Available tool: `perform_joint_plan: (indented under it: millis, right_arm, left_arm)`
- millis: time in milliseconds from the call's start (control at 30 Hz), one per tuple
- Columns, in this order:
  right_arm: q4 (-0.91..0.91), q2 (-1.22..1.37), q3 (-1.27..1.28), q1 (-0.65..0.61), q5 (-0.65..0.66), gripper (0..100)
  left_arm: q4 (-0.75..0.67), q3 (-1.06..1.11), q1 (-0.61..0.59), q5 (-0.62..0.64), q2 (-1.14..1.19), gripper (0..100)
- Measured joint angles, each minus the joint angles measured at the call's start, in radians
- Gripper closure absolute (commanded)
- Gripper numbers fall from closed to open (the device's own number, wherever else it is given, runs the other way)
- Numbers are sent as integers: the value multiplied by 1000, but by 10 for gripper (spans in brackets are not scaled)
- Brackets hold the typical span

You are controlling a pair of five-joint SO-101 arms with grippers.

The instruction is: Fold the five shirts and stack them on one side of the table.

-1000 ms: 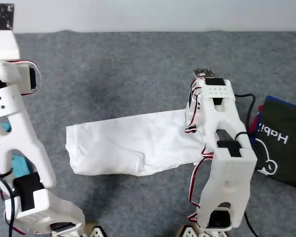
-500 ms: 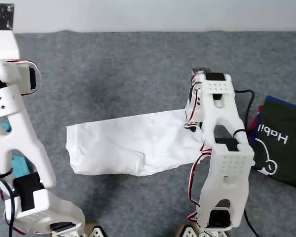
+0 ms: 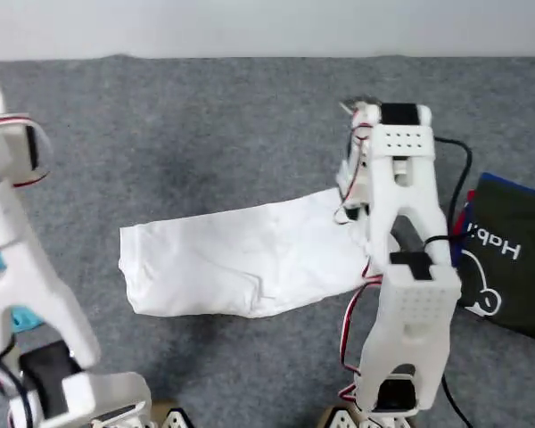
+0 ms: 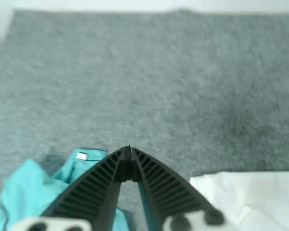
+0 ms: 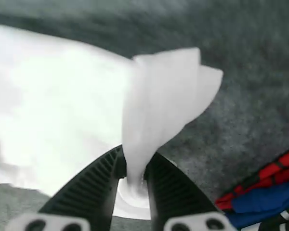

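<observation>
Lying at the far left of the grey felt table (image 3: 205,116), a crumpled teal shirt (image 4: 33,197) is showing a small white neck tag (image 4: 81,155); any print on the tag is too small to make out. The left gripper (image 4: 130,153) is hanging over the edge of that shirt, its ribbed black fingers pressing tip to tip and gripping nothing.

Moving right, the white shirt (image 3: 241,259) is lying across the middle of the table as a long, loosely folded band. The right gripper (image 5: 135,166) is pinching its right-hand end, with the jaws clamping a fold of the cloth that is standing up in a peak off the table.

Furthest right, a dark shirt (image 3: 513,259) is sitting on top of a small pile just beside the right arm. It is carrying white lettering and a white line drawing on its upper face. A red cloth (image 5: 279,168) and a blue cloth (image 5: 265,202) are peeking out from beneath it.
</observation>
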Motion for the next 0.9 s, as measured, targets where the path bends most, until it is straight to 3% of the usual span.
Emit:
perform_joint_plan:
  millis: [367,600,900]
  right_arm:
    - [0,-261,91,-353,-18,989]
    - [-20,-262,91,-597,-26,989]
    - [-60,-175,91,-741,-28,988]
  left_arm:
    - [0,12,-155,0,-150,994]
    - [0,198,-172,0,-282,994]
    - [0,430,-176,0,-529,994]
